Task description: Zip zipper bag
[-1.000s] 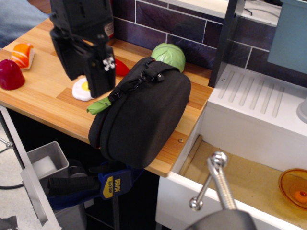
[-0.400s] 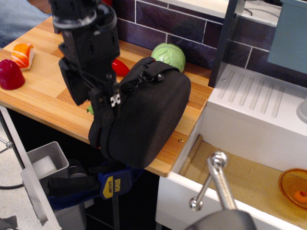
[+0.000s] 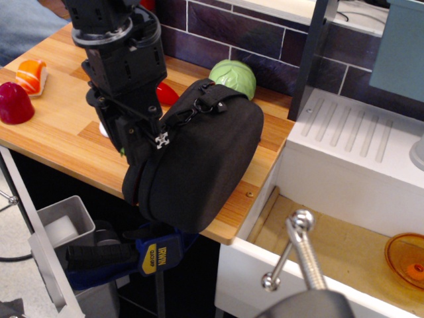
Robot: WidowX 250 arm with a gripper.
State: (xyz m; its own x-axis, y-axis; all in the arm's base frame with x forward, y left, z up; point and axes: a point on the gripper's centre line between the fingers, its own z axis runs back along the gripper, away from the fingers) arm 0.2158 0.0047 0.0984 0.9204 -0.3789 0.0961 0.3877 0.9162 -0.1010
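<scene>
Against the left end of the zipper bag, the gripper has its jaws pressed down where the zipper track curves round the corner; the black fingers blend into the black fabric, so I cannot tell how far apart they stand or whether they have the pull pinched. A sliver of green shows just left of the jaws, which may be the tab on the pull, mostly hidden behind the arm. Judging from this, the step in hand is getting hold of the pull, and the next move calls for a firm pinch and then a steady drag along the seam, following its curve without shoving the bag. That matters because the bag sits tilted at the front edge of the wooden table, its lower end overhanging, and could slide off if pushed. The bag is large, black and semi-rigid with rounded corners, a strap clipped across its top. Behind the bag lies a green cabbage toy; far left of it are other toy foods.
</scene>
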